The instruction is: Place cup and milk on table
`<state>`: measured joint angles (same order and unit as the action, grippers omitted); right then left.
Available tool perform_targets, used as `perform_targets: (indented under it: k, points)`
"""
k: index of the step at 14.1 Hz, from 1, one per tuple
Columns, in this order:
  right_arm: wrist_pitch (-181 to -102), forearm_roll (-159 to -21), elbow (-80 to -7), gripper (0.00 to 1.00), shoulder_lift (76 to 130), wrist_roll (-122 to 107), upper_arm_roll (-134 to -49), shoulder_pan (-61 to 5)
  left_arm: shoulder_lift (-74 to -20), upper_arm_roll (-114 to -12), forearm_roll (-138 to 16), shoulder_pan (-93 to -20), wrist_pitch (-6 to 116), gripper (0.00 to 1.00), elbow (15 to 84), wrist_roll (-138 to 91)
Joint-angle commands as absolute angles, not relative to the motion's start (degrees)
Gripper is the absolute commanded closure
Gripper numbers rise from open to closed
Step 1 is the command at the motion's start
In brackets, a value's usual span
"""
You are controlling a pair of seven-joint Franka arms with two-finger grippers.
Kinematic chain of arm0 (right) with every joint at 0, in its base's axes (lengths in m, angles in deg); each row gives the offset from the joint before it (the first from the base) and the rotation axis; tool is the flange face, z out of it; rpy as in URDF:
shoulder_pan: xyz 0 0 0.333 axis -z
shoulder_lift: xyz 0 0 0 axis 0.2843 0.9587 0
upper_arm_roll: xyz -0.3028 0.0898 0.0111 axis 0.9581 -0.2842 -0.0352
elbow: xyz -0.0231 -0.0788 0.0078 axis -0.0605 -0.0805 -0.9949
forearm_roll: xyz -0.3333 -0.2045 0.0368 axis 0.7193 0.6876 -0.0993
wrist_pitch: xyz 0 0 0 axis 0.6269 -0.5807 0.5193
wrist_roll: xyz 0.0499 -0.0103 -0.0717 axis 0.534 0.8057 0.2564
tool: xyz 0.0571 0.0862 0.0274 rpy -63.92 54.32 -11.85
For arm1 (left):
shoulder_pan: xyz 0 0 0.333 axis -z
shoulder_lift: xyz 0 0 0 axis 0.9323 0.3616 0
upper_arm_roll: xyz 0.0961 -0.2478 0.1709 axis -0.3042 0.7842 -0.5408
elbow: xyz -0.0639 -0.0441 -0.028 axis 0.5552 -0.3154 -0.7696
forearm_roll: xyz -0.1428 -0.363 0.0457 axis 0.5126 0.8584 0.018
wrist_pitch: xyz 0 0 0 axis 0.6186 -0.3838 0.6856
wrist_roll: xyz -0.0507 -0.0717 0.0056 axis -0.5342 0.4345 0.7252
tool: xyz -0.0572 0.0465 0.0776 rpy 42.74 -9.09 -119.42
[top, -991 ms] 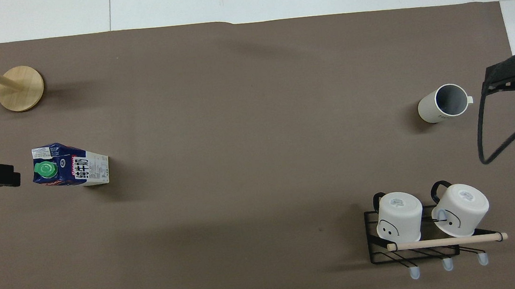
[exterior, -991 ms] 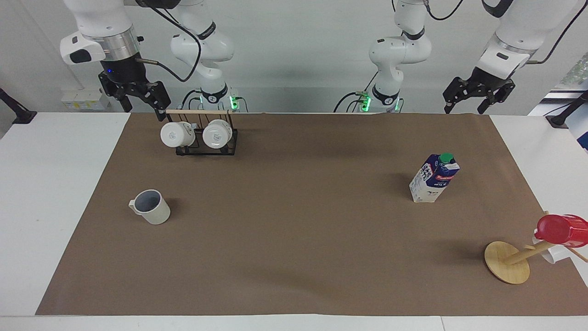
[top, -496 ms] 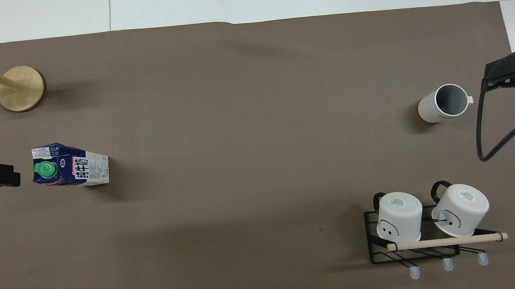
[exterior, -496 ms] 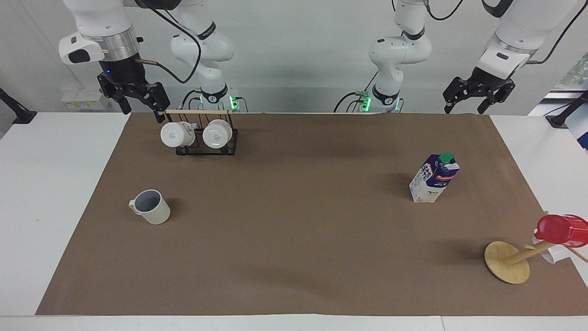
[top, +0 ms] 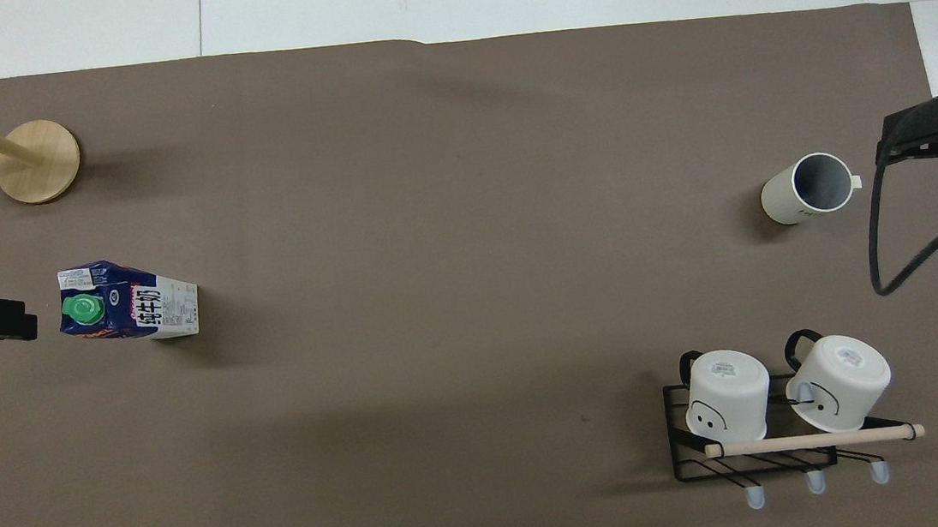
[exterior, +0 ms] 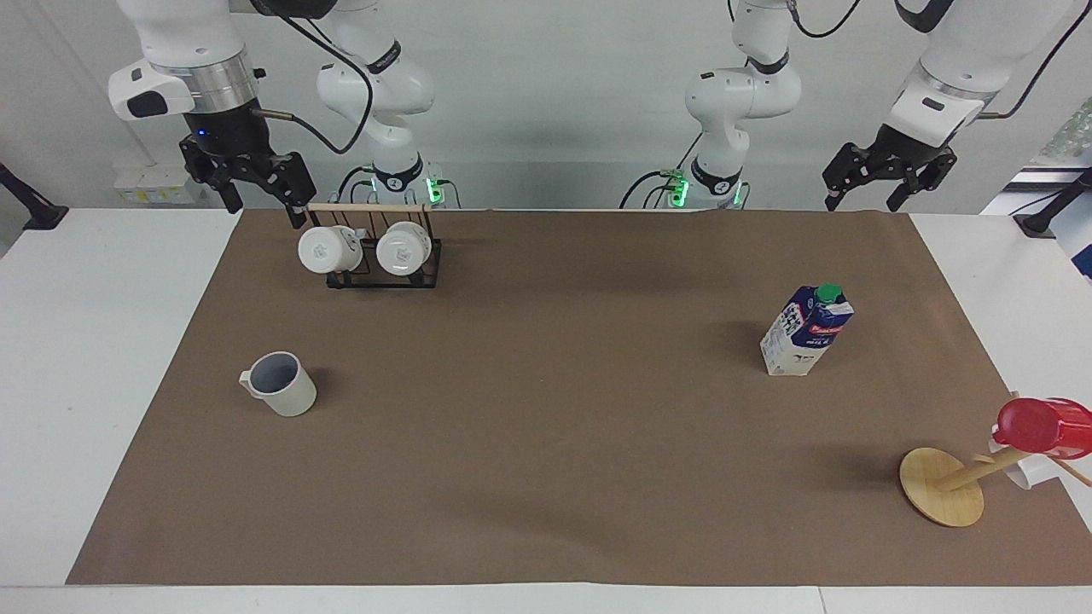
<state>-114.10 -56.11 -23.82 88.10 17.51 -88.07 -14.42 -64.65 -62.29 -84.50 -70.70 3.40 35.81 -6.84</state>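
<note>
The cup (exterior: pixel 281 395), an off-white mug with a grey-blue inside, stands upright on the brown sheet (exterior: pixel 546 426) of the table (exterior: pixel 94 341), toward the right arm's end; it also shows in the overhead view (top: pixel 806 189). The milk (exterior: pixel 807 331), a blue and white carton with a green cap, stands upright toward the left arm's end; it also shows in the overhead view (top: pixel 128 301). My right gripper (exterior: pixel 264 203) is open, empty and raised beside the cup. My left gripper (exterior: pixel 862 201) is open, empty and raised beside the milk.
A black wire rack (exterior: pixel 384 260) with a wooden bar holds two white mugs (exterior: pixel 328 248) close to the robots. A wooden mug tree (exterior: pixel 943 486) carries a red cup (exterior: pixel 1042 425) and a white mug at the left arm's end, farther from the robots than the milk.
My right gripper has shifted slightly beside the cup. The cup, the milk and the left arm have not moved.
</note>
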Motion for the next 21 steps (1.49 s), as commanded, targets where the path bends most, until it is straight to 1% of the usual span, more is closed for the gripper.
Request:
perform_targets:
  k: [1, 4, 8, 13, 18, 21]
  points:
    - [-114.9, -57.0, -23.3, 0.00, 88.6, 15.4, -88.1, -13.8, -65.2, -61.9, -84.0, -71.6, 2.4, 0.00, 35.5, -7.0]
    - [-114.9, -57.0, -23.6, 0.00, 88.7, 14.0, -88.0, -13.4, -65.1, -61.9, -84.0, -71.6, 2.4, 0.00, 35.5, -6.9]
    - [-117.5, -57.0, -25.4, 0.00, 88.8, 12.5, -88.0, -12.4, -65.1, -61.9, -84.0, -71.6, 2.4, 0.00, 35.5, -6.9]
    - [-125.5, -57.0, -32.4, 0.00, 89.3, 10.2, -88.0, -11.5, -65.1, -61.9, -84.0, -71.6, 2.4, 0.00, 35.5, -7.0]
    - [-132.8, -56.8, -36.1, 0.00, 93.9, 9.4, -87.9, -11.2, -65.1, -61.9, -84.0, -71.6, 2.4, 0.00, 35.5, -6.9]
    - [-139.4, -56.8, -39.6, 0.00, 95.9, 7.9, -87.9, -10.2, -65.1, -61.9, -84.0, -71.6, 2.4, 0.00, 35.5, -7.0]
